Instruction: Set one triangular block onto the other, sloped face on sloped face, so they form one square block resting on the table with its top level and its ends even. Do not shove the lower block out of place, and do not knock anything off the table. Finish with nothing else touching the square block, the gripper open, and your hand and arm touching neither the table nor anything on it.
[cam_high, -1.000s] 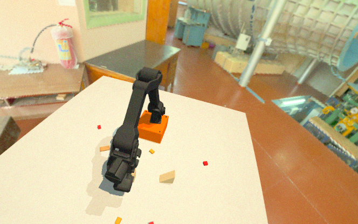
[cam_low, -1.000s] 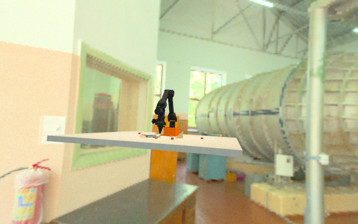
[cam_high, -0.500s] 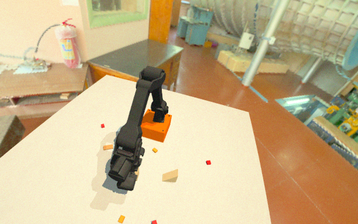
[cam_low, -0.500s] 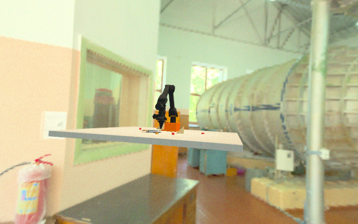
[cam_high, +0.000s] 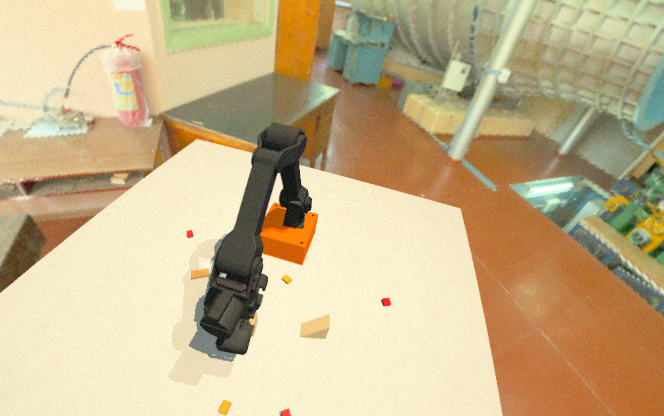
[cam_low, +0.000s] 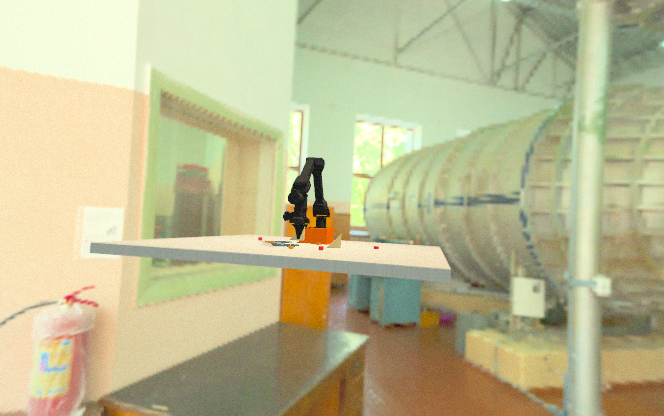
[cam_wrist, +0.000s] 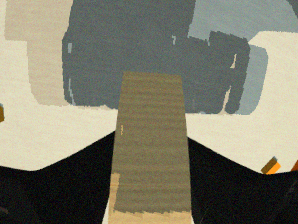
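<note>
My gripper (cam_high: 239, 334) (cam_low: 299, 234) (cam_wrist: 148, 138) is shut on a tan triangular block (cam_wrist: 150, 143) and hangs low over the white table (cam_high: 400, 360), left of centre. The block runs lengthwise between my black fingers in the wrist view. In the top view only a sliver of it (cam_high: 254, 322) shows beside the fingers. The other tan triangular block (cam_high: 315, 327) (cam_low: 335, 242) rests on the table to the right of my gripper, apart from it, its sloped face up.
The arm's orange base (cam_high: 290, 236) (cam_low: 320, 234) stands behind the gripper. Small red cubes (cam_high: 190, 233) (cam_high: 385, 301) and small orange pieces (cam_high: 200, 273) (cam_high: 286, 279) (cam_high: 224, 406) lie scattered on the table. The table's right edge (cam_high: 480, 310) drops to the floor.
</note>
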